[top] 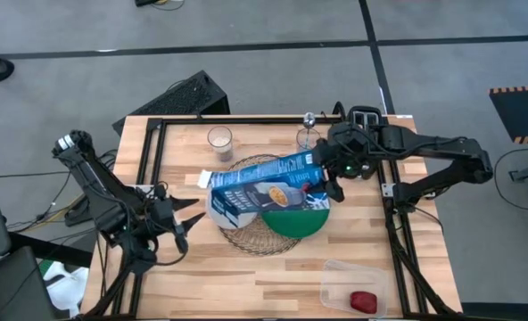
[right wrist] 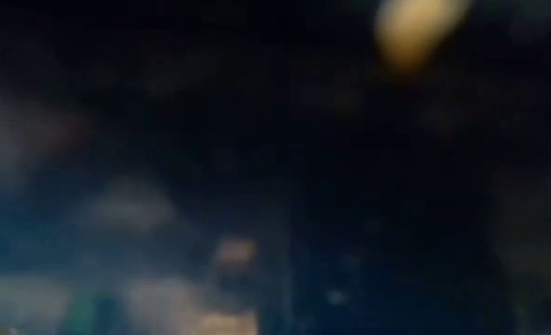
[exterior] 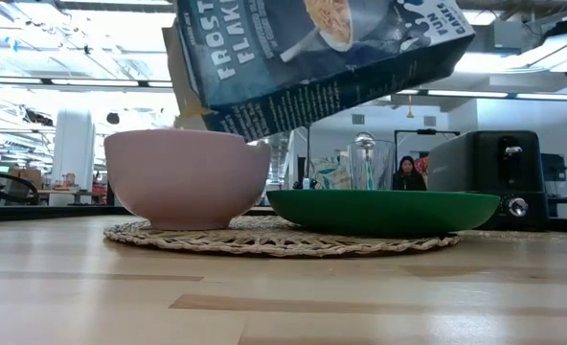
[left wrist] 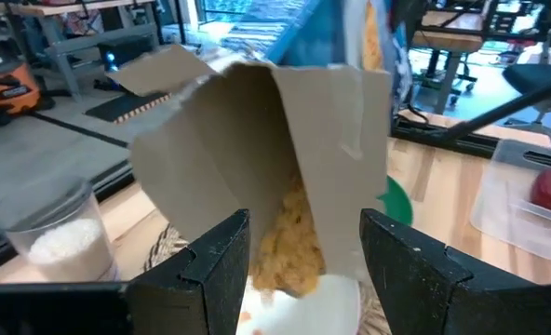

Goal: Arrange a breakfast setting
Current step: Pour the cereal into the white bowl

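The blue-and-white cereal box (top: 268,187) hangs tilted over the round wicker mat (top: 251,239), its open top (left wrist: 257,140) down over the white bowl (exterior: 188,177). Flakes (left wrist: 285,242) show in the opening. The green plate (top: 298,221) lies on the mat beside the bowl. My right gripper (top: 325,178) is shut on the box's closed end. My left gripper (top: 191,221) is open and empty at the mat's left, pointing at the box's opening (left wrist: 303,279). The red apple (top: 364,301) lies in the clear tub. The bagel is out of view, and the spoon stands in a clear glass. My right gripper holds the cereal box at its closed bottom end (top: 316,178), coming slanted down from the table's right side. The box is lifted clear and slants, open end lowest above the bowl. The box fills the right wrist view, so the fingers' exact place does not show.
Two clear glasses (top: 219,140) (top: 309,134) stand behind the mat near the far edge. The clear plastic tub (top: 358,285) sits at the near right corner. The black toaster (exterior: 499,177) stands at the table's far right corner. A person (exterior: 406,172) sits far off in the room.
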Motion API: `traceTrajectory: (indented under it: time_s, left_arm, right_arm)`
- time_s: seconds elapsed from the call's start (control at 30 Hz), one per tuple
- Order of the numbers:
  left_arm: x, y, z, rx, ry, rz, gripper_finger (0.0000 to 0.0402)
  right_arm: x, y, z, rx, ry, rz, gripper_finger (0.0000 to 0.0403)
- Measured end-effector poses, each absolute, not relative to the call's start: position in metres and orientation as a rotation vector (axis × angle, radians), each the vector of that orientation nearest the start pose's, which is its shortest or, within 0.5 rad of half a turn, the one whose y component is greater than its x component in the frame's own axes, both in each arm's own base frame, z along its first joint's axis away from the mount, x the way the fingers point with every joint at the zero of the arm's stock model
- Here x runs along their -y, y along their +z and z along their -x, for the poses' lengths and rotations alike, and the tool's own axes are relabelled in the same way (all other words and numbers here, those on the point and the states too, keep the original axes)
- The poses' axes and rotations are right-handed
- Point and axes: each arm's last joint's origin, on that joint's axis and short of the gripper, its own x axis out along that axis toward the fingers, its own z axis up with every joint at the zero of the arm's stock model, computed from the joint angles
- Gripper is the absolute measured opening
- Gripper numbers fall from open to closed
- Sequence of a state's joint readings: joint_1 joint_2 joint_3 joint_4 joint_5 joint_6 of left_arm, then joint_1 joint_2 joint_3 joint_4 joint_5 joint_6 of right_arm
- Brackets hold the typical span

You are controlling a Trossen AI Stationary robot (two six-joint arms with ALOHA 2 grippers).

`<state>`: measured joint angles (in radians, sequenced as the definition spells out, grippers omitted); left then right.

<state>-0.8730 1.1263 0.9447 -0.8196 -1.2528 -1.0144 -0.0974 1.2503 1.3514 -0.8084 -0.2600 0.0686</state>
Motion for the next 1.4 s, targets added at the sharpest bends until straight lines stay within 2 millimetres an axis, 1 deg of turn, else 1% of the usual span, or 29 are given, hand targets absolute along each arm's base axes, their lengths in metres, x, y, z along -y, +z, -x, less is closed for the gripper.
traceTrajectory:
  time_s: [0.13,0.3,0.47,0.57,0.67,0.8,0.9,0.97,1.03,1.1,1.2,1.3,1.4]
  left_arm:
    - [0.129,0.29,-0.156,-0.311,0.533,0.128,0.019]
    - [0.117,0.286,-0.167,-0.393,0.564,0.152,0.019]
    - [0.106,0.284,-0.171,-0.448,0.601,0.148,0.019]
    - [0.104,0.283,-0.173,-0.491,0.58,0.137,0.019]
    - [0.107,0.284,-0.176,-0.517,0.528,0.13,0.019]
    - [0.111,0.285,-0.181,-0.485,0.477,0.119,0.019]
    - [0.115,0.27,-0.185,-0.479,0.42,0.103,0.019]
    - [0.115,0.259,-0.186,-0.446,0.427,0.097,0.019]
    - [0.113,0.25,-0.187,-0.401,0.464,0.088,0.019]
    - [0.109,0.245,-0.187,-0.38,0.461,0.091,0.019]
    - [0.104,0.242,-0.191,-0.336,0.408,0.128,0.019]
    - [0.099,0.237,-0.197,-0.293,0.332,0.122,0.019]
    - [0.091,0.24,-0.202,-0.23,0.344,0.105,0.019]
  right_arm:
    - [0.018,0.373,-0.251,-0.711,0.125,-0.194,0.0319]
    - [0.018,0.374,-0.25,-0.709,0.129,-0.188,0.0319]
    - [0.018,0.374,-0.25,-0.715,0.13,-0.188,0.0319]
    - [0.018,0.374,-0.25,-0.711,0.132,-0.184,0.0319]
    - [0.018,0.373,-0.25,-0.715,0.134,-0.181,0.0319]
    - [0.018,0.374,-0.25,-0.71,0.136,-0.176,0.0319]
    - [0.018,0.374,-0.25,-0.712,0.135,-0.177,0.0319]
    - [0.018,0.374,-0.25,-0.711,0.135,-0.177,0.0319]
    - [0.018,0.374,-0.25,-0.71,0.135,-0.177,0.0318]
    - [0.017,0.374,-0.25,-0.711,0.135,-0.177,0.0318]
    - [0.017,0.374,-0.25,-0.709,0.137,-0.175,0.0318]
    - [0.017,0.375,-0.251,-0.7,0.139,-0.169,0.0318]
    - [0.017,0.375,-0.251,-0.692,0.14,-0.167,0.0318]
